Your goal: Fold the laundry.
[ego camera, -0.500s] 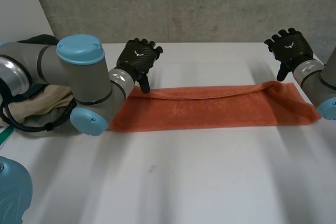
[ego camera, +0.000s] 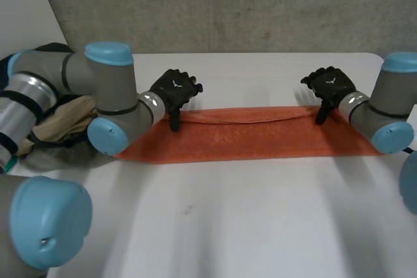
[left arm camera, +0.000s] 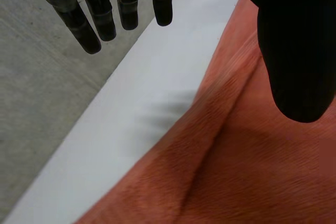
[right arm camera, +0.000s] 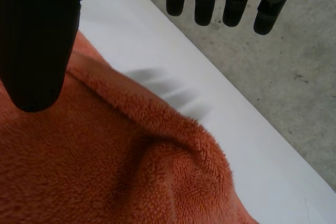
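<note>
An orange towel (ego camera: 254, 136) lies folded into a long strip across the white table (ego camera: 247, 219). My left hand (ego camera: 173, 91) hovers at the strip's far edge near its left end, fingers (left arm camera: 100, 14) straight and spread over bare table, thumb (left arm camera: 294, 61) above the towel (left arm camera: 231, 161), holding nothing. My right hand (ego camera: 330, 87) hangs at the far edge near the right end, fingers (right arm camera: 231, 3) straight over bare table, thumb (right arm camera: 37, 40) over the towel (right arm camera: 121, 171), where a raised fold bulges. Both hands are open.
A heap of other laundry (ego camera: 62, 125), beige and dark pieces, lies at the table's left behind my left arm (ego camera: 98, 89). A grey concrete wall (ego camera: 228, 4) stands behind the table. The table's near half is bare.
Both hands have moved toward the table's near side, the right one also inward. The towel's right end now lies flatter and the strip looks straighter.
</note>
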